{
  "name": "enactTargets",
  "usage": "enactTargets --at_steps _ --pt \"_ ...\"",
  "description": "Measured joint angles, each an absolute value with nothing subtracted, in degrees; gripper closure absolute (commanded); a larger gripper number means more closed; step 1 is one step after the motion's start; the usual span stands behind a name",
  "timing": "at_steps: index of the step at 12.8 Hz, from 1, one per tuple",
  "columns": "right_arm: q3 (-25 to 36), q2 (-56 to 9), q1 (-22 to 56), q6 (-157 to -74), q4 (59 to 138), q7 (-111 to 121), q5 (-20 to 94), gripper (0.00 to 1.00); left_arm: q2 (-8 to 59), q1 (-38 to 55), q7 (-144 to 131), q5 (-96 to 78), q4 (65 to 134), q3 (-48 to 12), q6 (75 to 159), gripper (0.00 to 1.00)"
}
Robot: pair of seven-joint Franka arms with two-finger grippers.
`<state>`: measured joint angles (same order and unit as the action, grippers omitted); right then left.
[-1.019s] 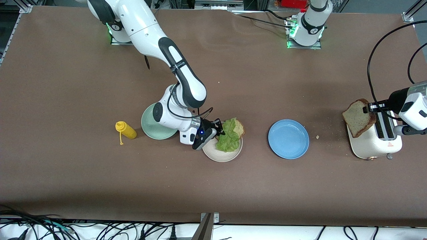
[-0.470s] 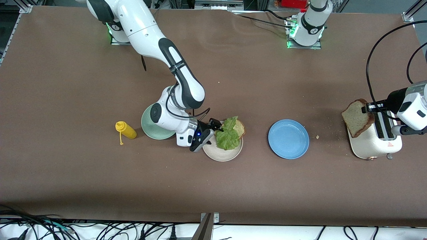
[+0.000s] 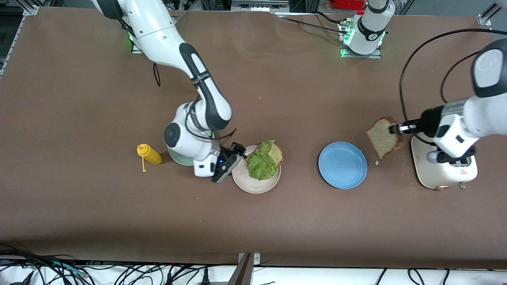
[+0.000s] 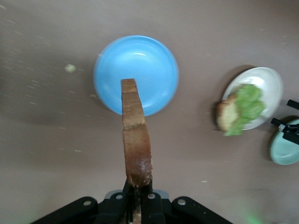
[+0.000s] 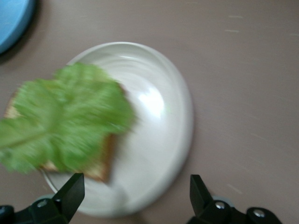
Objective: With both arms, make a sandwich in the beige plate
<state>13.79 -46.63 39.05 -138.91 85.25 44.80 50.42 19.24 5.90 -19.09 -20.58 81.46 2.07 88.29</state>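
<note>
The beige plate [image 3: 246, 186] holds one bread slice [image 3: 278, 153] with a ruffled lettuce leaf [image 3: 261, 164] on top. My right gripper [image 3: 237, 152] is open and empty, low at the plate's rim on the mint plate's side. In the right wrist view its jaws [image 5: 135, 196] stand wide around the plate's edge [image 5: 182, 121], near the lettuce [image 5: 65, 121]. My left gripper [image 3: 396, 128] is shut on the second bread slice [image 3: 382, 138]. It holds the slice on edge over the table between the toaster and the blue plate, as the left wrist view shows [image 4: 136, 135].
A blue plate [image 3: 342, 165] lies between the beige plate and the white toaster [image 3: 439, 174]. A mint-green plate [image 3: 177, 158] sits partly under the right arm. A yellow mustard bottle [image 3: 149, 155] lies toward the right arm's end. A crumb [image 3: 377, 162] lies beside the blue plate.
My left gripper has carried the bread slice off the toaster toward the blue plate. My right gripper has drawn back toward the mint plate, and the beige plate has shifted slightly the same way.
</note>
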Motion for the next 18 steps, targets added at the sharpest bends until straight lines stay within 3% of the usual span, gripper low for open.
enactTargets --at_steps 3,6,12,15,18 --pt "14.7 -37.3 31.4 -137.5 93.4 45.4 46.6 0.00 20.6 11.0 -27.6 -26.0 81.4 1.9 92.8 1.00" --pt "15.9 -28.9 26.2 -129.8 96.3 42.0 37.4 0.00 23.9 15.2 -34.2 -29.9 81.4 1.9 100.2 1.00" --pt "17.3 -14.9 23.2 -111.2 96.5 16.6 13.4 0.00 32.5 24.2 -40.1 -41.7 81.3 1.7 121.1 1.00" --pt "17.3 -9.4 23.1 -102.0 94.5 9.0 8.3 0.00 34.3 28.2 -40.3 -44.8 81.4 1.6 131.4 1.00" --pt "15.7 -8.1 19.5 -94.1 89.3 6.3 5.0 0.00 36.0 31.2 -40.3 -44.9 82.1 1.7 133.9 1.00"
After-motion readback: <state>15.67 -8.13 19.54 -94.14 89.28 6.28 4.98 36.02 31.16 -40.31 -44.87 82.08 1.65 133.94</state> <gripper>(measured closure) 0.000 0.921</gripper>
